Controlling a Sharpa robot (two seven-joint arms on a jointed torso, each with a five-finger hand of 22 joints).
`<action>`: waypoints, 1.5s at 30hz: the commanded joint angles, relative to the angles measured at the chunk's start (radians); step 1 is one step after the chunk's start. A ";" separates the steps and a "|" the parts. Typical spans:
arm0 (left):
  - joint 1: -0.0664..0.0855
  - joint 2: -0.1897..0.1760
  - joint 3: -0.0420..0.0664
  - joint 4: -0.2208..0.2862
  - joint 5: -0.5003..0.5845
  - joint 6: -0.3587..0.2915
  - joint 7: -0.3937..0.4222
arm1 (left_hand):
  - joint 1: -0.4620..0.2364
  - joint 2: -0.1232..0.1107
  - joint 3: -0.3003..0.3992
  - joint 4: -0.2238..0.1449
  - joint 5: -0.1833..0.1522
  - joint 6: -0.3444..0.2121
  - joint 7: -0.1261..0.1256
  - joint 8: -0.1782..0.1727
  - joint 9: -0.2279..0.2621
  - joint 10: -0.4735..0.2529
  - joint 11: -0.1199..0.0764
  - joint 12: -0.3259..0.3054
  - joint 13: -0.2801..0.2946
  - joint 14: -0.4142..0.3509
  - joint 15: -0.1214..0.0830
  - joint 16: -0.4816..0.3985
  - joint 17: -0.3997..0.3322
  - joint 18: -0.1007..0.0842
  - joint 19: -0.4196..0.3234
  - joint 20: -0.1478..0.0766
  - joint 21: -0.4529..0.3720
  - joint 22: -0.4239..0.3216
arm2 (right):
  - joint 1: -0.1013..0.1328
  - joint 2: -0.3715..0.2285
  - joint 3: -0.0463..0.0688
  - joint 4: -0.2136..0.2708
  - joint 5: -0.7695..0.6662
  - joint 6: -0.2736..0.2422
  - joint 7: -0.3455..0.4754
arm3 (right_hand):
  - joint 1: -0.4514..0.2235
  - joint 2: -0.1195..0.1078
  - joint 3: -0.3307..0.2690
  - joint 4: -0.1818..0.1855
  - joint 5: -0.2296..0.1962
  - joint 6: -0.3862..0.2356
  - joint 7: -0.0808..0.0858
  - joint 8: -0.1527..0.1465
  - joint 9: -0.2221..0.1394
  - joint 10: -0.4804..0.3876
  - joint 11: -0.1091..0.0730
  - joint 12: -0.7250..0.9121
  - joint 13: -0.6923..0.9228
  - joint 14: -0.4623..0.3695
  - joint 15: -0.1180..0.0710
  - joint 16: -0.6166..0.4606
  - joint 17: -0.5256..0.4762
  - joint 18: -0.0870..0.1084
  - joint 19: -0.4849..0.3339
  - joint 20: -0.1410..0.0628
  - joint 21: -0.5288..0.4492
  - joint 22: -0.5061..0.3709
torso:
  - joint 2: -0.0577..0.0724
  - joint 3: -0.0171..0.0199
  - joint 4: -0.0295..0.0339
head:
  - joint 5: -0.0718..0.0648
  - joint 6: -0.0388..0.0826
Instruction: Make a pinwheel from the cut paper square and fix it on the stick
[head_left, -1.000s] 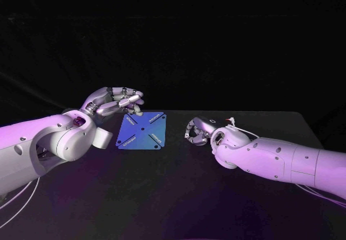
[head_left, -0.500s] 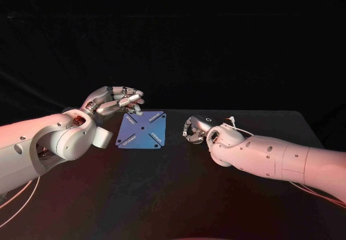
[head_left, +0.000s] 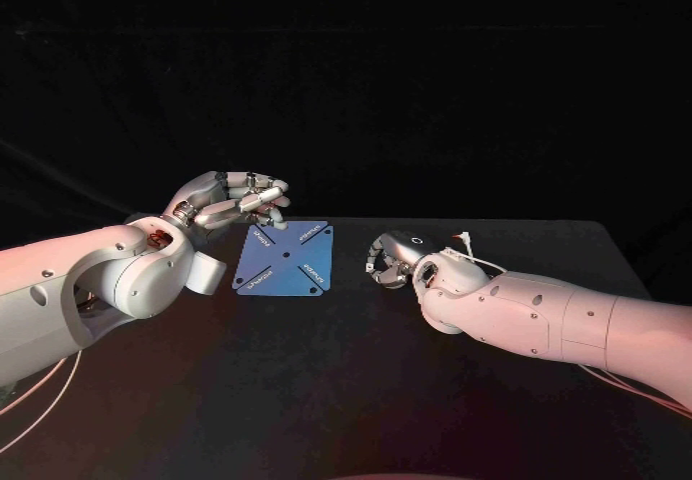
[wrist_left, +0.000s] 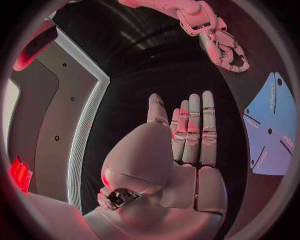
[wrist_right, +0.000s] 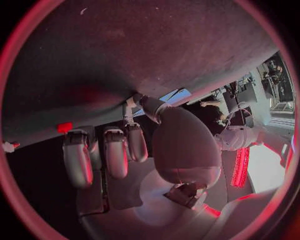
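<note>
Spreading wide under both arms, the black surface (head_left: 476, 400) is matte and dark. Behind it hangs a black backdrop (head_left: 433, 100) with faint folds.

The surface's far edge runs level just behind the two hands. Its right edge slants down toward the near side, past the right arm.

The blue paper square (head_left: 286, 258) lies flat, left of the middle and close to that far edge. Dark cuts run in from its corners toward a small hole at the centre. There is pale print along the cuts, too small to read.

The left hand (head_left: 231, 205) hovers at the paper's far left corner, its fingers bent down toward it. No fingertip touches the corner. In the left wrist view its fingers (wrist_left: 194, 130) lie straight and side by side with the thumb set apart. It holds nothing.

The right hand (head_left: 389, 258) sits low, just beside the paper's right edge, with a strip of bare surface between them. Its fingers (wrist_right: 115, 155) are curled in toward the surface and something small seems to be in them.

Bare surface lies on the near side of the paper, between the two forearms. More of it lies to the right, beyond the right hand, up to the far right corner.
</note>
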 joint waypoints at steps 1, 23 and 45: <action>0.000 0.001 0.001 0.001 -0.001 0.017 0.003 | -0.003 0.009 -0.019 -0.008 -0.009 -0.008 0.014 0.000 -0.001 0.006 0.003 -0.006 -0.001 0.007 0.000 -0.007 -0.002 0.001 0.008 0.001 -0.007 -0.002 | -0.002 0.000 -0.002 -0.001 -0.018 0.001 -0.001 | -0.001 -0.016 0.005 -0.004 -0.007 -0.028 0.009 -0.020 -0.011 -0.007 0.011 -0.010 0.074 0.104 0.013 0.004 0.263 -0.014 0.105 0.006 0.005 0.263 | -0.001 -0.0001 -0.0005 | 0.000 0.001; 0.000 -0.003 0.001 -0.006 0.000 0.019 -0.002 | -0.004 0.009 -0.019 -0.008 -0.013 -0.009 0.015 0.001 -0.001 0.006 0.004 -0.006 -0.002 0.007 0.000 -0.008 -0.003 0.001 0.009 0.001 -0.008 -0.003 | -0.002 -0.073 -0.001 0.086 0.004 -0.110 0.037 | -0.008 -0.059 -0.023 -0.004 -0.043 -0.126 0.040 -0.088 -0.055 -0.029 0.042 -0.028 0.056 0.104 0.041 0.004 0.263 -0.014 0.105 0.034 0.005 0.263 | 0.000 0.0005 -0.0013 | -0.002 0.001; -0.007 0.009 -0.004 -0.036 -0.001 0.028 0.003 | -0.003 0.009 -0.019 -0.009 -0.017 -0.010 0.015 0.001 -0.002 0.006 0.004 -0.007 -0.002 0.007 0.000 -0.009 -0.004 0.001 0.009 0.001 -0.010 -0.003 | 0.040 -0.366 0.013 0.243 0.314 -0.088 0.255 | -0.006 -0.060 -0.037 0.006 -0.026 -0.093 0.034 -0.071 -0.055 -0.020 0.037 -0.019 0.065 0.104 0.038 0.004 0.263 -0.014 0.105 0.032 0.005 0.263 | -0.008 0.0033 -0.0116 | -0.021 0.013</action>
